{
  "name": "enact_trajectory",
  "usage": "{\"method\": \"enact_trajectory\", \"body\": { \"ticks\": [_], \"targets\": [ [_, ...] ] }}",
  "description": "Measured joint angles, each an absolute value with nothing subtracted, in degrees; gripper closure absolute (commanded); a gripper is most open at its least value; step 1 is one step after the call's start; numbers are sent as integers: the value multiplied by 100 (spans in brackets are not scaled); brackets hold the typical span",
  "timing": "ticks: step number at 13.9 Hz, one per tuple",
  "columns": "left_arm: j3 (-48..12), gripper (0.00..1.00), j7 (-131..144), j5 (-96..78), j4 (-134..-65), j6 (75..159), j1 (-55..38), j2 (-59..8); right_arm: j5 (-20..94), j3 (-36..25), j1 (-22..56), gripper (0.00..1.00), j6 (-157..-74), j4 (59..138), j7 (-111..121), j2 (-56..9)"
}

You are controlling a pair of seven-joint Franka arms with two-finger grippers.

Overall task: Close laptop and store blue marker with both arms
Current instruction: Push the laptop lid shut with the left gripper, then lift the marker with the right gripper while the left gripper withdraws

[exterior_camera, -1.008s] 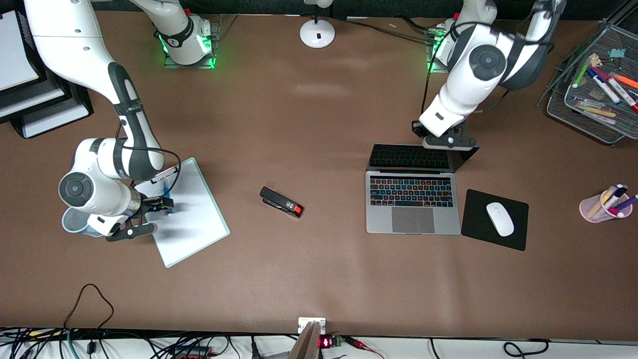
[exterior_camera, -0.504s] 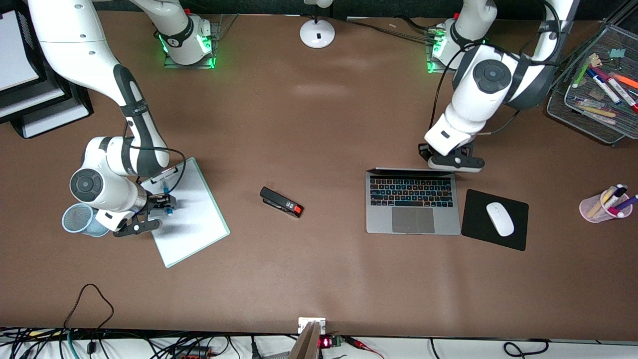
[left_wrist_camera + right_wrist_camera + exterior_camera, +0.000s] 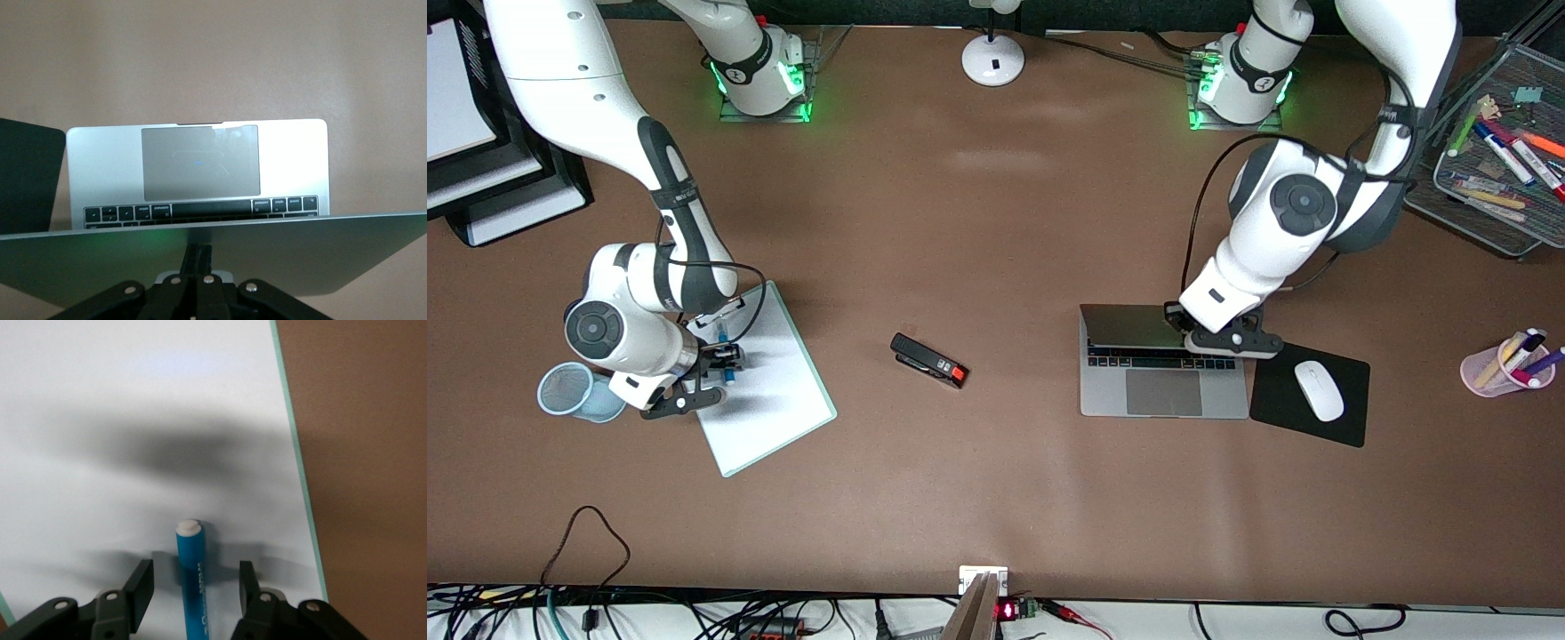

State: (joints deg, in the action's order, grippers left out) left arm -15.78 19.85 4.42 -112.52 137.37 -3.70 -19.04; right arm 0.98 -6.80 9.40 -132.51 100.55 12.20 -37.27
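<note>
Presently the laptop, toward the left arm's end of the surface, is seen half folded, its lid pressed from above by the left gripper with fingers shut together. On the white board, the blue marker is straddled by the right gripper, a gap left beside each of its fingers.

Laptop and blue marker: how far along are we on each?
Nothing is finished. The left gripper, shut, is pressing the laptop lid down; it is partly lowered, with trackpad and some keys showing. The right gripper straddles the blue marker lying on the whiteboard, fingers not yet touching it. Left to do: shut the lid fully, grip the marker, store it.
</note>
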Motion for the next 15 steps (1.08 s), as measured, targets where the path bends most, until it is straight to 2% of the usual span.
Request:
{"method": "enact_trajectory", "body": {
  "ticks": [6,15],
  "targets": [
    [-1566,100,1978,894,-10826,14056,-368,-2537,98,-680,949,61,-13285,10056,1219,-3804],
    [-1560,100,1966,1535,-10296,15201,-379,-3848,98,-680,993,69,-13315,10050,1220,-3804]
  ]
}}
